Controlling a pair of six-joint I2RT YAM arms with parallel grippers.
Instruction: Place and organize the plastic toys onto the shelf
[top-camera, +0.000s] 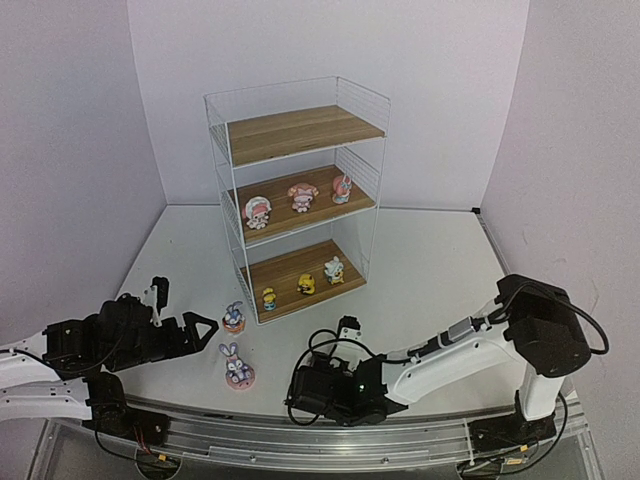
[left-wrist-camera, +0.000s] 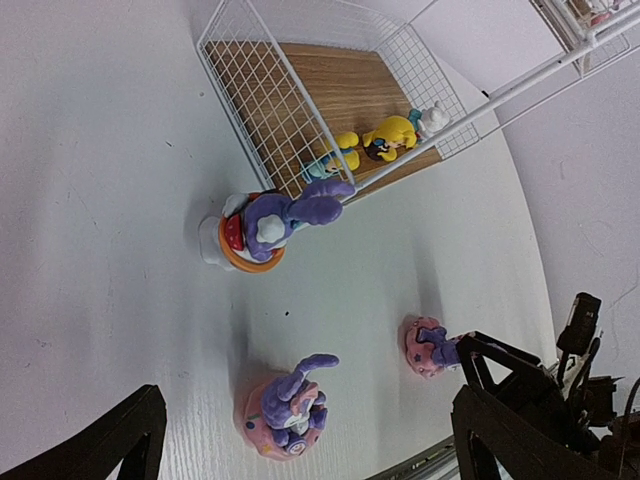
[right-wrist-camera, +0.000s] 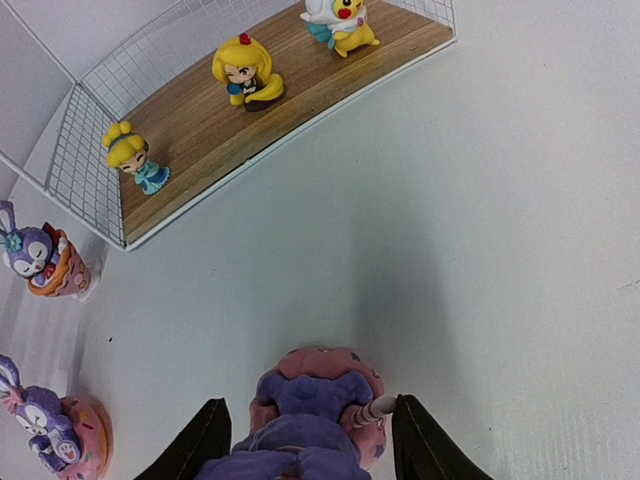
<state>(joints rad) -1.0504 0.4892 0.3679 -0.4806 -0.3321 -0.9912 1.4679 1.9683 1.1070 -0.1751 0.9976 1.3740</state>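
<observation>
Right gripper (right-wrist-camera: 308, 440) is down low at the table, its fingers (right-wrist-camera: 200, 445) standing either side of a purple bunny (right-wrist-camera: 318, 395) on a pink base. They're close in on both flanks, but whether they actually pinch it I cannot tell.

Ahead of that gripper and to its left is the shelf (right-wrist-camera: 195, 125), with three yellow toys (right-wrist-camera: 245, 78) lined up on the bottom board. Further left, a second bunny (right-wrist-camera: 45, 262) stands just beside the shelf's corner, and a third bunny (right-wrist-camera: 50, 430) sits nearer in.

Over to the left gripper (top-camera: 185, 306): fingers spread wide apart, gripping nothing. The third bunny is just ahead of it, roughly in line with the gap between its fingers. The second bunny is beyond that, upright against the wire wall. Up on the middle board stand three pink-white toys (top-camera: 303, 196) in a row.
</observation>
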